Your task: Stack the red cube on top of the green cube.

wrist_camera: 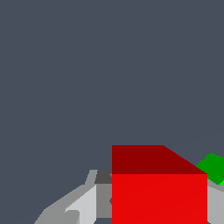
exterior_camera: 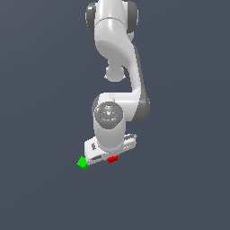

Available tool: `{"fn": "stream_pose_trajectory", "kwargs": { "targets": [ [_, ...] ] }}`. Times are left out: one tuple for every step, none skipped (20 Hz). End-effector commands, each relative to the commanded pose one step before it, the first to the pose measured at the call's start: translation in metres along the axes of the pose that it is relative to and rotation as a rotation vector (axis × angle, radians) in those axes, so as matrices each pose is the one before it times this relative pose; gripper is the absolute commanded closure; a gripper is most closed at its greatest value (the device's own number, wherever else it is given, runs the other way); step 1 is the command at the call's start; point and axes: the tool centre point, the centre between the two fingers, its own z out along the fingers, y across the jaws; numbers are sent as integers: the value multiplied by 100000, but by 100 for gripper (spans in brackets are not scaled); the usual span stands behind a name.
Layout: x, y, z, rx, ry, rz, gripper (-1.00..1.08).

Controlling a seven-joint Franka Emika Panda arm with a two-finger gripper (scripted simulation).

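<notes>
The red cube [wrist_camera: 159, 197] fills the space between my gripper's two fingers in the wrist view, with a grey finger [wrist_camera: 89, 203] pressed to one side of it and the other at the opposite side. In the exterior view my gripper [exterior_camera: 112, 158] hangs low, shut on the red cube [exterior_camera: 112, 159], of which only a small part shows under the white hand. The green cube [exterior_camera: 81, 162] lies on the floor just off the exterior view's left end of the hand, apart from the red one. A corner of the green cube [wrist_camera: 213, 168] shows beyond the red cube.
The white arm [exterior_camera: 117, 67] rises straight above the gripper. All around is a plain dark grey floor [exterior_camera: 179, 188].
</notes>
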Motion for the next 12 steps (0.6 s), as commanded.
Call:
{"fn": "stream_pose_trajectory", "kwargs": {
  "targets": [
    [-897, 2319, 763, -62, -13, 188, 108],
    [-356, 959, 338, 0, 0, 0, 108],
    [-353, 961, 338, 0, 0, 0, 108],
    [-336, 942, 373, -19, -65, -16, 108],
    [-336, 939, 330, 0, 0, 0, 108],
    [-321, 917, 321, 0, 0, 0, 108],
    [-304, 892, 312, 0, 0, 0, 108],
    [-287, 867, 301, 0, 0, 0, 108],
    [-256, 800, 277, 0, 0, 0, 108],
    [-223, 712, 246, 0, 0, 0, 108],
    [-192, 623, 214, 0, 0, 0, 108],
    [-160, 532, 183, 0, 0, 0, 108]
  ]
}}
